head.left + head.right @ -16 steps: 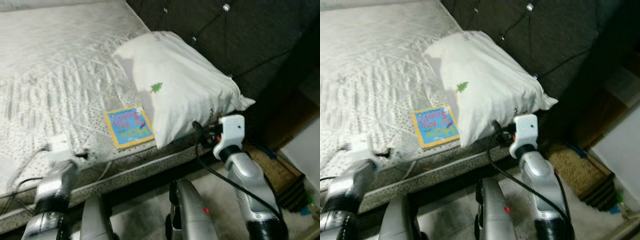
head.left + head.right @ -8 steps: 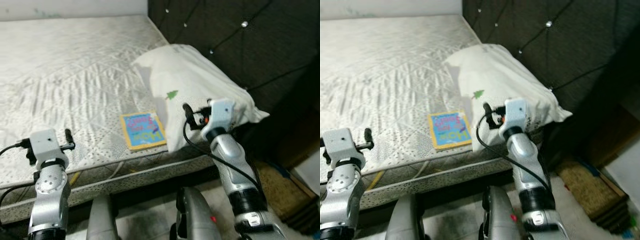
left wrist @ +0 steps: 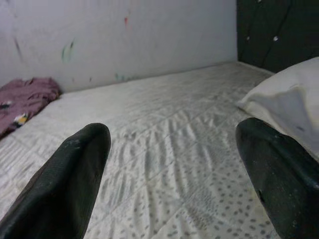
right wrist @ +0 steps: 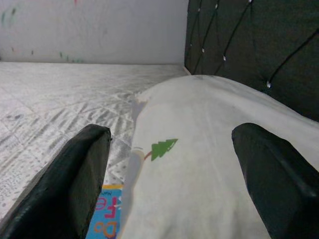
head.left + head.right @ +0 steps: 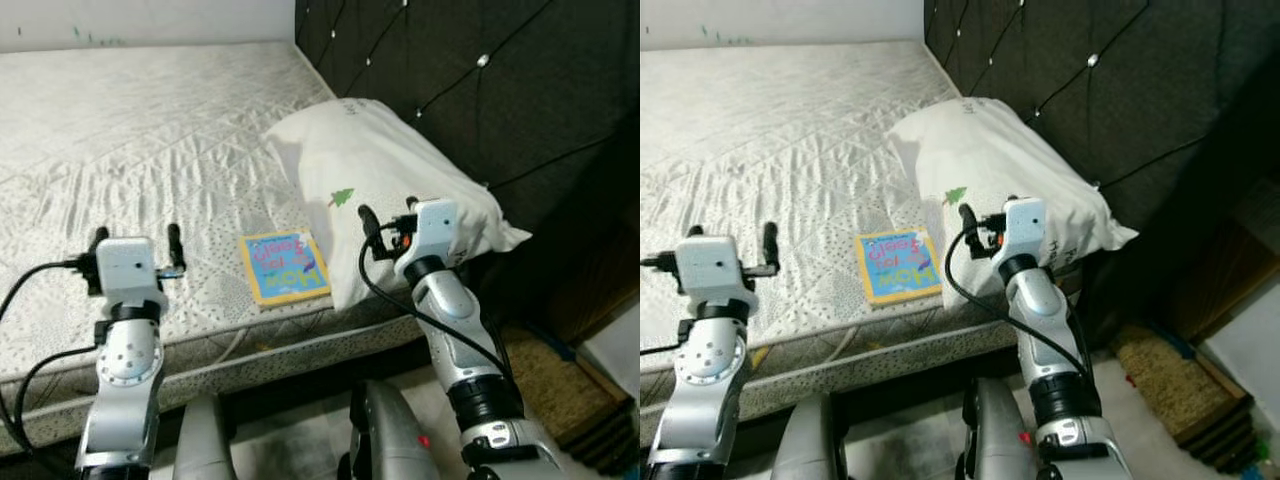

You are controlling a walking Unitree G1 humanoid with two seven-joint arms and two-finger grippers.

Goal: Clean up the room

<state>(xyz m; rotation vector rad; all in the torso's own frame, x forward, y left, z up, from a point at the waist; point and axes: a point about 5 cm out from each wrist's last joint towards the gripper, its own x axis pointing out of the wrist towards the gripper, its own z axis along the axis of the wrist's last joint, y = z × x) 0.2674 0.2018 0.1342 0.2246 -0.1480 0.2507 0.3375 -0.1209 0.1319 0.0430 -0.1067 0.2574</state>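
Right wrist view looks between two black fingers held wide apart, so the right gripper (image 5: 385,219) is open and holds nothing; it hovers at the near edge of the white fabric pillow with a small green tree print (image 5: 385,185), probably raised there to reach this pillow or the thing beside it. Just at nine o'clock from this gripper lies the thin square blue book with a yellow border and pink letters (image 5: 285,266), flat on the bed and partly tucked against the pillow; I judge it is the loose item to tidy. The left gripper (image 5: 135,240), also spread open and empty, hangs over the front edge of the mattress, at nine o'clock from the book and well apart from it. The white quilted mattress with grey dots (image 5: 150,140) is bare of sheets. At two o'clock stands the dark tufted headboard (image 5: 480,80), at twelve o'clock a pale wall, and a crumpled purple-pink cloth (image 3: 25,99) lies at the far side of the bed.
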